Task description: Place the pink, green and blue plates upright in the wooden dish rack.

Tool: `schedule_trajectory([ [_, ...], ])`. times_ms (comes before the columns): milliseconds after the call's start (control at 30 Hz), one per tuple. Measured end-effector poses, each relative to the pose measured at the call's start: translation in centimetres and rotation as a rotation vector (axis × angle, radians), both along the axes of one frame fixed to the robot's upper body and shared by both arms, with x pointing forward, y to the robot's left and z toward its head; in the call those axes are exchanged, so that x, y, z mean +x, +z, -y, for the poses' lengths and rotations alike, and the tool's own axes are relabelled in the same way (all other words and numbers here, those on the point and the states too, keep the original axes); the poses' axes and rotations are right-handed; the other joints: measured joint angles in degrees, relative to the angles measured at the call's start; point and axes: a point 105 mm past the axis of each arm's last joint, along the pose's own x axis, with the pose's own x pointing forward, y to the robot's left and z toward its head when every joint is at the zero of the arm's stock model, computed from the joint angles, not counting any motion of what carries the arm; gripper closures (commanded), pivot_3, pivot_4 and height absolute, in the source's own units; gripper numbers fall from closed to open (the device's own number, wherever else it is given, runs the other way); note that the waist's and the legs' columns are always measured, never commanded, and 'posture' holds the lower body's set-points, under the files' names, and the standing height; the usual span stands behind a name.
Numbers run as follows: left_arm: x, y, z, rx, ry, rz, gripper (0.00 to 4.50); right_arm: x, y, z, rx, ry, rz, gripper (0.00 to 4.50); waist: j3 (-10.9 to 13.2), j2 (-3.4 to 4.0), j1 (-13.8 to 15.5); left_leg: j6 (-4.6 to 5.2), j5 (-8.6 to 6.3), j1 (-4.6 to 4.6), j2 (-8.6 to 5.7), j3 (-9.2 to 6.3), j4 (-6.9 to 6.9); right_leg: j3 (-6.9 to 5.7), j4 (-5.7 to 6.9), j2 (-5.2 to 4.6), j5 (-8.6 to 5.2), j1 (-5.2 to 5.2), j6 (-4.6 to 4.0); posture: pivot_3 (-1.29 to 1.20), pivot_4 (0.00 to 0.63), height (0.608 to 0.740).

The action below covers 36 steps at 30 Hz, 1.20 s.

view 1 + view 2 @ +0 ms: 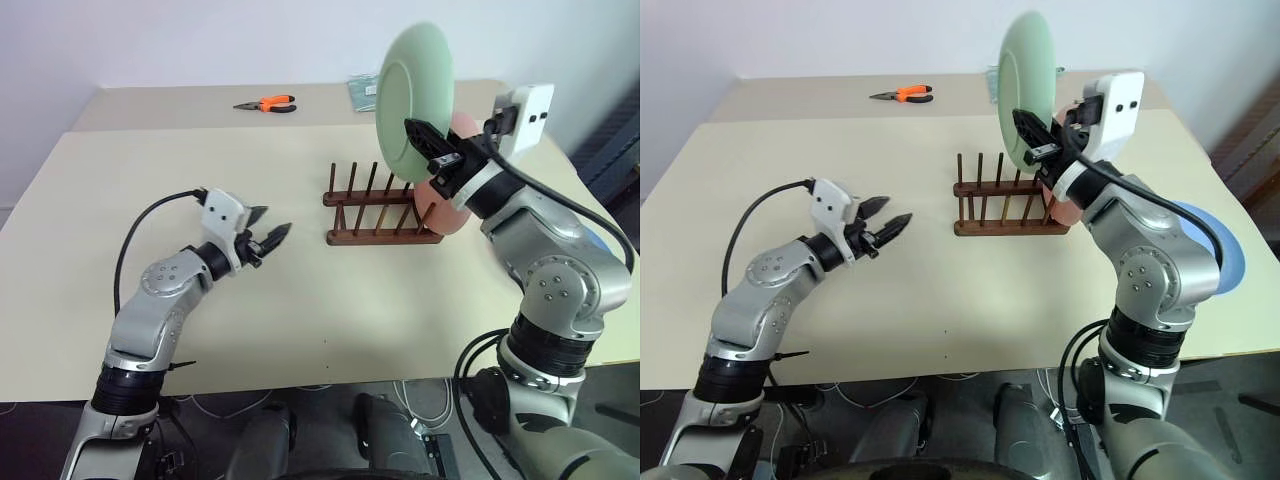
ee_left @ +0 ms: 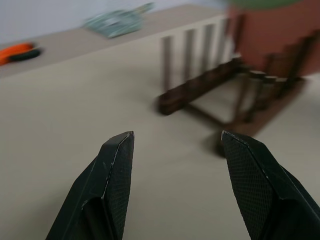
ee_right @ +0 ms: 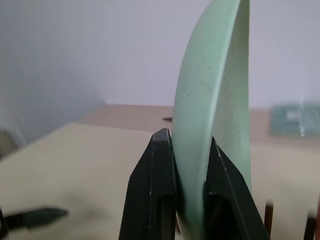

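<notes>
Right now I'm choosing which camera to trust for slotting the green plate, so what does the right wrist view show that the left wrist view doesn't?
Right wrist view: the right gripper clamped on the rim of the upright green plate.
Left wrist view: the left gripper open and empty, the wooden dish rack with the pink plate standing in it, and orange pliers.
Both: the beige table and the greenish packet at its far edge.
</notes>
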Motion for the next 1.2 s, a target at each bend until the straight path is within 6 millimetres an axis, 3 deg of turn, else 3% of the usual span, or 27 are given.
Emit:
schedule_trajectory([
  [133, -0.4, -0.6, 0.5, 0.01, -0.038, -0.019, 1.67, 0.0, -0.3, 0.0, 0.086, -0.011, -0.072, 4.5, 0.0, 0.09, -0.3, 0.01, 0.01, 0.01, 0.0, 0.02, 0.0, 0.0, 0.0, 0.0, 0.02, 0.0, 0.05, 0.0, 0.15, 0.74],
  [400, -0.6, -1.1, 1.0, 0.031, -0.066, -0.03, 1.67, 0.5, -1.1, 0.2, 0.089, -0.074, -0.16, 4.5, 0.0, 0.09, -1.0, 0.02, 0.01, 0.02, -0.01, 0.02, 0.0, -0.01, 0.0, 0.01, 0.03, 0.02, 0.09, 0.0, 0.15, 0.74],
  [567, -0.8, -1.3, 1.4, 0.035, -0.091, -0.036, 1.64, 1.1, -1.7, -0.2, 0.012, -0.073, -0.178, 2.36, 0.0, 0.12, -0.9, 0.02, 0.01, 0.01, -0.02, 0.02, 0.0, -0.01, -0.01, 0.01, 0.03, 0.03, 0.11, 0.0, 0.15, 0.74],
  [633, -0.8, -1.3, 1.5, 0.035, -0.092, -0.036, 1.64, 1.2, -1.3, -0.3, -0.066, -0.08, -0.138, 1.2, 0.0, 0.12, -0.9, 0.02, 0.01, 0.02, -0.02, 0.03, 0.01, -0.02, -0.03, 0.01, 0.02, 0.06, 0.13, 0.0, 0.15, 0.74],
  [667, -0.8, -1.3, 1.6, 0.035, -0.095, -0.037, 1.64, 1.3, -0.9, -0.2, -0.149, -0.093, -0.097, 0.85, 0.0, 0.15, -0.9, 0.02, 0.01, 0.0, -0.03, 0.04, 0.02, -0.01, -0.06, 0.0, 0.0, 0.06, 0.15, 0.0, 0.15, 0.74],
  [800, -1.1, -1.7, 1.9, 0.037, -0.103, -0.047, 1.64, 0.7, 1.6, 0.5, -0.425, -0.134, 0.149, 0.85, 0.0, 0.14, -0.9, 0.04, -0.01, 0.01, -0.04, 0.07, 0.02, -0.02, -0.1, -0.02, -0.14, 0.11, 0.48, 0.0, 0.15, 0.74],
  [867, -1.2, -2.0, 2.1, 0.038, -0.108, -0.054, 1.64, 0.1, 3.2, 0.9, -0.458, -0.13, 0.261, 0.85, 0.0, 0.11, -0.9, 0.04, -0.01, 0.02, -0.02, 0.07, 0.02, -0.02, -0.1, -0.02, -0.13, 0.14, 0.53, 0.0, 0.15, 0.74],
  [900, -1.3, -2.1, 2.4, 0.041, -0.118, -0.054, 1.64, 0.0, 4.0, 2.0, -0.456, -0.144, 0.286, 0.85, 0.0, 0.11, -0.9, 0.04, -0.01, 0.01, -0.03, 0.07, 0.05, -0.01, -0.11, -0.03, -0.13, 0.15, 0.53, 0.0, 0.15, 0.74],
  [933, -1.3, -2.1, 2.5, 0.043, -0.126, -0.055, 1.64, 0.2, 4.8, 3.8, -0.454, -0.19, 0.292, 0.58, 0.0, 0.08, -0.7, 0.05, -0.01, 0.0, -0.04, 0.04, 0.1, -0.04, -0.13, -0.05, -0.14, 0.22, 0.5, 0.0, 0.15, 0.74],
  [1000, -1.4, -2.2, 2.7, 0.044, -0.138, -0.055, 1.64, 0.1, 6.1, 10.3, -0.478, -0.371, 0.26, 0.07, 0.1, 0.04, 0.6, 0.1, -0.04, -0.05, -0.1, 0.02, 0.17, -0.07, -0.23, -0.12, -0.22, 0.28, 0.34, 0.0, 0.15, 0.74],
  [1067, -1.3, -2.5, 2.4, 0.052, -0.128, -0.06, 1.64, -0.4, 5.6, 15.1, -0.499, -0.51, 0.193, 0.07, 0.0, -0.03, 0.7, 0.18, -0.09, 0.0, -0.09, 0.06, 0.16, -0.09, -0.25, -0.16, -0.23, 0.33, 0.33, 0.0, 0.15, 0.74],
  [1133, -1.2, -2.5, 3.0, 0.052, -0.147, -0.058, 1.64, -0.9, 2.7, 16.9, -0.596, -0.525, 0.092, 0.07, 0.0, 0.0, 0.5, 0.2, -0.1, 0.03, -0.07, 0.14, 0.12, -0.05, -0.21, -0.17, -0.24, 0.31, 0.37, 0.0, 0.15, 0.74],
  [1200, -1.2, -2.4, 3.3, 0.061, -0.169, -0.049, 1.64, -1.8, -3.9, 18.1, -0.725, -0.456, -0.144, 0.07, -0.1, -0.14, 0.5, 0.23, -0.13, 0.07, -0.01, 0.13, 0.1, -0.08, -0.2, -0.13, -0.28, 0.34, 0.42, 0.0, 0.15, 0.74],
])
